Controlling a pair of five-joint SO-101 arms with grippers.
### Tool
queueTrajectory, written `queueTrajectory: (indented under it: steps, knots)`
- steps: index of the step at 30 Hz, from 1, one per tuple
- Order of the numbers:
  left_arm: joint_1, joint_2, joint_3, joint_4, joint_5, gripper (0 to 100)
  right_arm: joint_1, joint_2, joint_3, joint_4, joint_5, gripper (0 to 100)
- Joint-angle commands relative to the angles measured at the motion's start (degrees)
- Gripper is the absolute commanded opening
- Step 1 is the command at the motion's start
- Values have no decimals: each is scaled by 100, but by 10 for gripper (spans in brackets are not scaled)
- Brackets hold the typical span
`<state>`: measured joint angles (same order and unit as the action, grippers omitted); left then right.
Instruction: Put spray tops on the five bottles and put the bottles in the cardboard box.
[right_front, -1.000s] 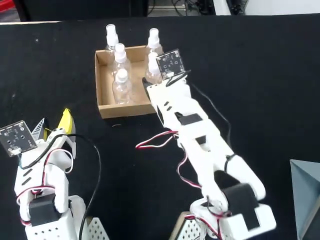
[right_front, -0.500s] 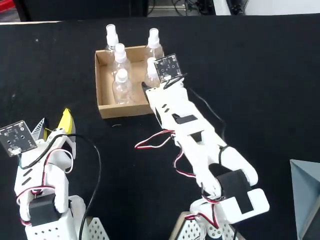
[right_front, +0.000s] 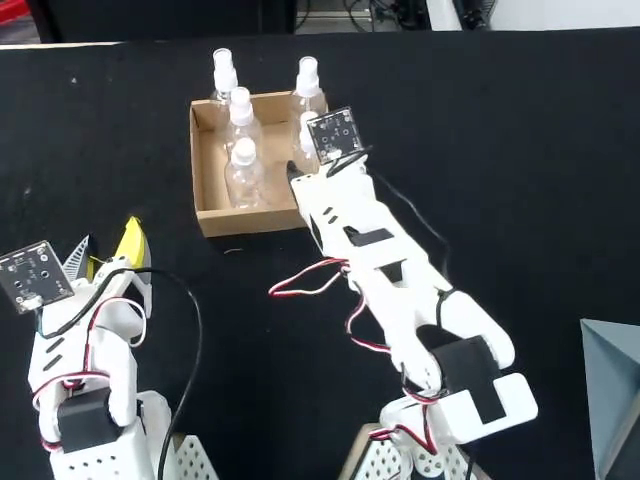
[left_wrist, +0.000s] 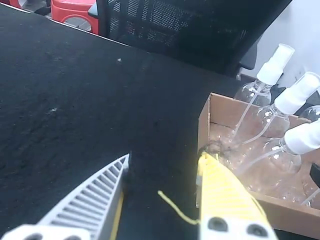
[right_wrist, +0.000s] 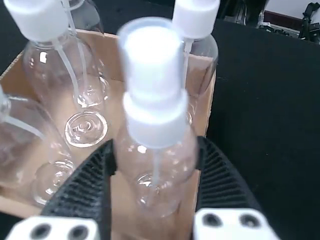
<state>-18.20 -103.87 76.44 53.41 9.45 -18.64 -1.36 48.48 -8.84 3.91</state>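
High view: right arm (right_front: 390, 270) outstretched, pincer (right_front: 298, 165) opening around bottle (right_front: 303, 140).

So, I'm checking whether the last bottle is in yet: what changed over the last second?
The right gripper shifted slightly left and back toward the arms, opening around the bottle by the cardboard box's right wall. The left gripper, open, and the other four bottles stayed put.
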Motion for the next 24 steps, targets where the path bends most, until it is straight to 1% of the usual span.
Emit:
queueTrajectory:
  steps: [1, 16, 24]
  knots:
    - [-75, -53, -13, 9, 26, 209, 123, -40, -110, -141, -44, 198]
    - [-75, -53, -13, 9, 26, 209, 123, -233, -75, -97, -26, 206]
    - [-75, -53, -13, 9, 26, 209, 97, -725, 22, 484, -44, 207]
